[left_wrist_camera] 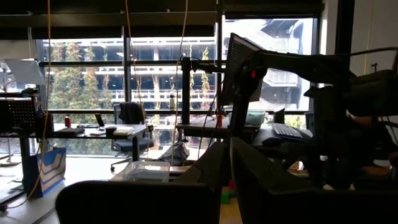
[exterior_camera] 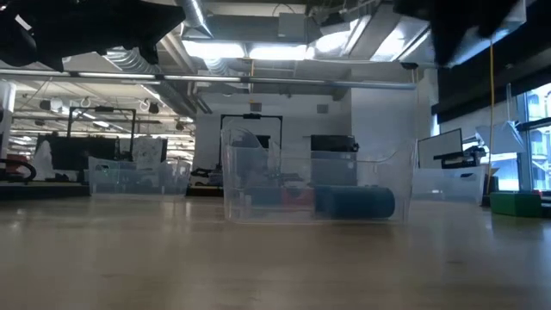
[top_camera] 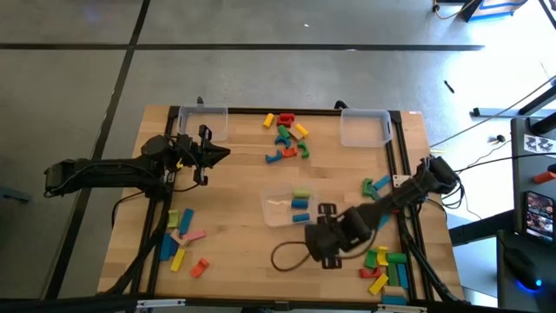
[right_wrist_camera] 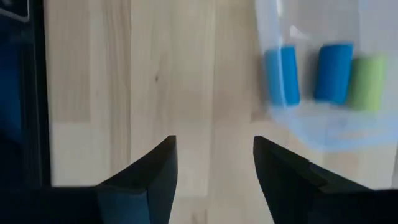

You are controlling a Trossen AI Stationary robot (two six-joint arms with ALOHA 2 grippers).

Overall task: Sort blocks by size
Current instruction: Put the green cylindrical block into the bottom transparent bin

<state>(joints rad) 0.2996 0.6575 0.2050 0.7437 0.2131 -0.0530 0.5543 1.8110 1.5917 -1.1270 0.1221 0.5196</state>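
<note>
Surface: a pale wooden table [top_camera: 234, 200] under an open workshop with ceiling lights; blocks lie in several scattered groups on it.
Right gripper: the right gripper [right_wrist_camera: 214, 165] hangs low over bare wood just beside the middle bin, fingers spread and holding nothing.
Middle bin: a clear bin [top_camera: 276, 207] near the table's centre holds two blue stubs [right_wrist_camera: 283, 76] and a green stub [right_wrist_camera: 367, 83], lying side by side.
Nearest supply: a cluster of mixed blocks [top_camera: 385, 268] sits at the near right corner, close to the right arm; a teal piece [top_camera: 375, 185] lies just beyond.
Step in hand: judged as going for the next short piece to match the stubs in the bin.
Doing it well: pick one of like length, straddle its short axis, close squarely, lift clear of the bin wall before dropping.
Left gripper: the left gripper [top_camera: 205, 155] waits clenched and empty near the far left bin [top_camera: 201, 122].
Far pile: more blocks [top_camera: 287, 137] lie between the two far bins; another group [top_camera: 181, 239] sits near left.
</note>
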